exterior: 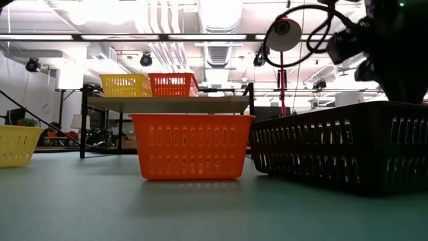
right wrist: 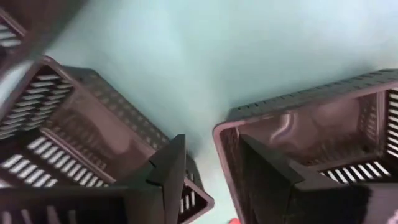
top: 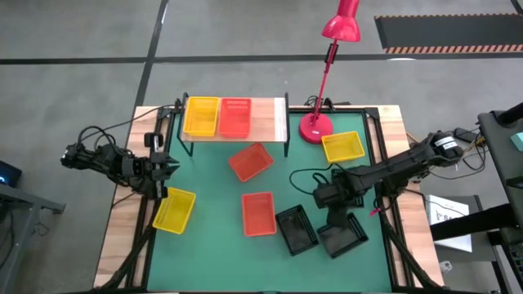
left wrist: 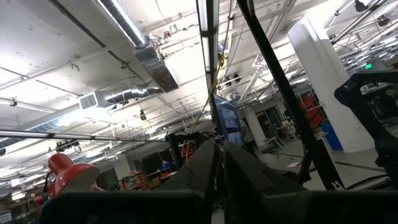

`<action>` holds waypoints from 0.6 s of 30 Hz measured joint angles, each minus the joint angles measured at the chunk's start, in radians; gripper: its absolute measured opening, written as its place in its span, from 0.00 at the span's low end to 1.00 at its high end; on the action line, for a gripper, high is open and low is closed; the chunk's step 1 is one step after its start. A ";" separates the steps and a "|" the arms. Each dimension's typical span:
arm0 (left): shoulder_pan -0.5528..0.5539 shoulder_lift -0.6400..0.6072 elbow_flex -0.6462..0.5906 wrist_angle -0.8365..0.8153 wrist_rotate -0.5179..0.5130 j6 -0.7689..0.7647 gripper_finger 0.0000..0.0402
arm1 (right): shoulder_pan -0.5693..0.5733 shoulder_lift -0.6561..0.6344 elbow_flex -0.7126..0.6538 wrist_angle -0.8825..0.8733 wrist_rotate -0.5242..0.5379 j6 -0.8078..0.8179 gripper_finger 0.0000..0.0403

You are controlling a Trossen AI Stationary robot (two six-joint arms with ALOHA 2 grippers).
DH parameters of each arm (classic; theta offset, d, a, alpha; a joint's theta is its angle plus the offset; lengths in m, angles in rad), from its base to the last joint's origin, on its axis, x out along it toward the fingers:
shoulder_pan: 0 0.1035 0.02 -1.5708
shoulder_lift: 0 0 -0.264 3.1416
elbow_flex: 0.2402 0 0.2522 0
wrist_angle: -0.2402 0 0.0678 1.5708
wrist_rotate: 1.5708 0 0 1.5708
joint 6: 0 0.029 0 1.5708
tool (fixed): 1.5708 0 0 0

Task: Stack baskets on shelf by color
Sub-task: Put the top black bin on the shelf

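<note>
**A:** What sits closest to the low camera?

**B:** A black basket [exterior: 348,150], filling the right foreground, with a red-orange basket [exterior: 192,145] just beside it on the green table [exterior: 134,211].

**A:** Where is the right gripper?

**B:** The right gripper [top: 341,219] hangs low over two black baskets at the near right of the table. One, the black basket under the gripper [top: 344,233], lies directly below it; a second black basket [top: 296,229] lies just beside that one, toward the table's middle. In the right wrist view the fingers [right wrist: 171,165] stand apart, one over each tray's rim, with nothing between them.

**A:** And the other baskets?

**B:** Farther from that gripper, a red-orange basket [top: 259,213] lies flat mid-table, and a tilted red-orange basket [top: 250,161] sits beyond it, near the shelf [top: 265,121]. On the shelf's wooden top a yellow basket [top: 201,116] and a red-orange one [top: 234,117] stand side by side, touching. A loose yellow basket [top: 343,146] lies beyond the right gripper, by the base of a pink lamp [top: 315,126].

**A:** The left arm?

**B:** The left gripper [top: 163,169] waits at the table's left edge, a yellow basket [top: 174,210] just beside it. Its fingers look close together, holding nothing.
</note>
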 joint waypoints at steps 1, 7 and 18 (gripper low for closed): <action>0.000 0.000 0.000 0.000 0.000 0.000 0.04 | 0.000 -0.001 -0.010 -0.001 0.001 -0.003 0.34; 0.000 0.001 0.000 -0.001 0.000 0.002 0.04 | 0.000 -0.002 -0.042 0.002 -0.001 -0.021 0.32; 0.000 0.001 0.000 0.000 0.000 0.002 0.04 | 0.005 0.004 -0.077 0.006 -0.001 -0.024 0.31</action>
